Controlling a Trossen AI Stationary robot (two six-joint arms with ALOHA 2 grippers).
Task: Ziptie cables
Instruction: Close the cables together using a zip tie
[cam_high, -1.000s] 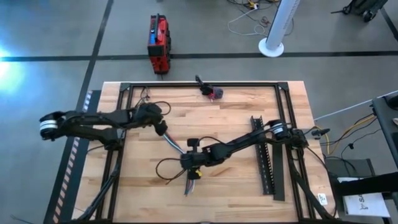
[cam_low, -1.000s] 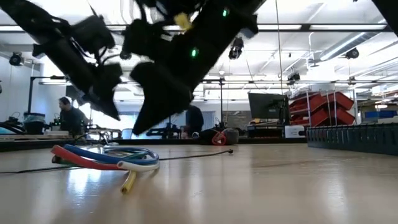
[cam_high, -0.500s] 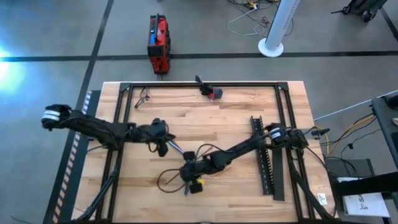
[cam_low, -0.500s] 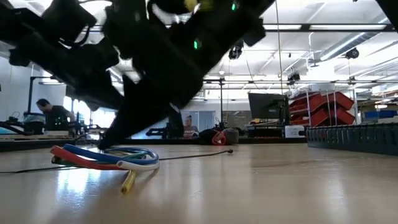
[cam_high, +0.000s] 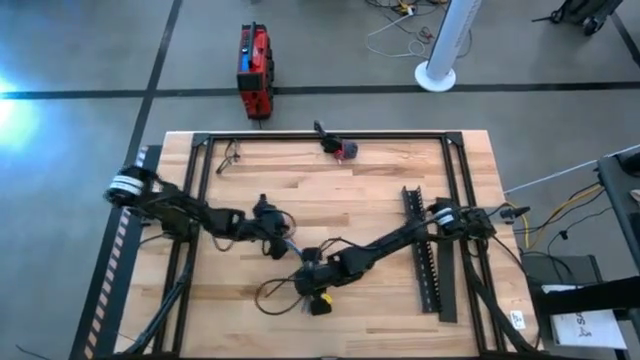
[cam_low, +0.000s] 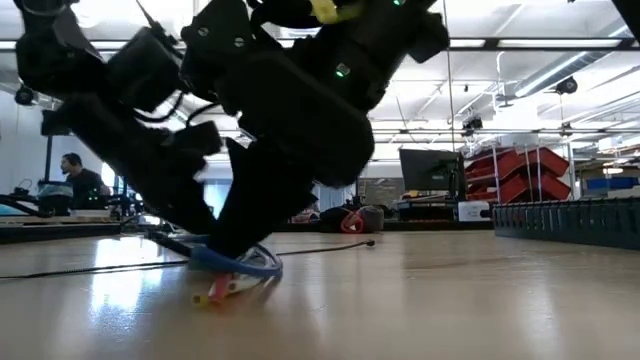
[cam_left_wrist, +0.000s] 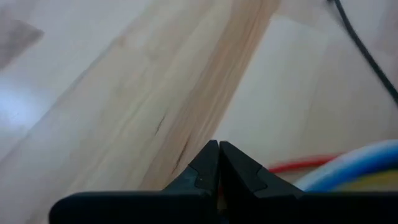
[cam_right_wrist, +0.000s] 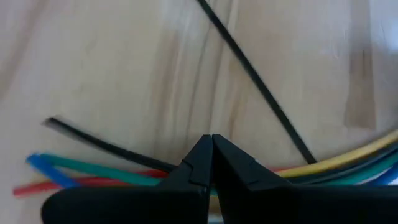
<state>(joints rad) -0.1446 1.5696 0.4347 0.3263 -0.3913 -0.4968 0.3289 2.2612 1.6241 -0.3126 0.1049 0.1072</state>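
The cables lie on the wood as a bunch of blue, green, red and yellow wires, with their loose ends on the table. My left gripper is low at one part of the bundle, shut, with blue, red and yellow wires just beside its fingers. My right gripper is also down at the table, shut, over the wires. A black strip runs past it. My left gripper has its shut fingers right beside the wires; whether it touches them I cannot tell. My right gripper comes from above with shut fingers lying across the wires, which pass under them and rest on the table; the fingers hide the contact itself.
A thin black strip lies almost straight on the table near the bundle. A black toothed rack lies at the right, and a small red and grey object at the far edge. A black frame rings the table. A person stands far behind.
My left gripper has swung toward the table's right and near edge and come down to the cables. My right gripper has moved toward the near edge and lowered onto them. The cables have slid along the table and bunched into a tighter curve.
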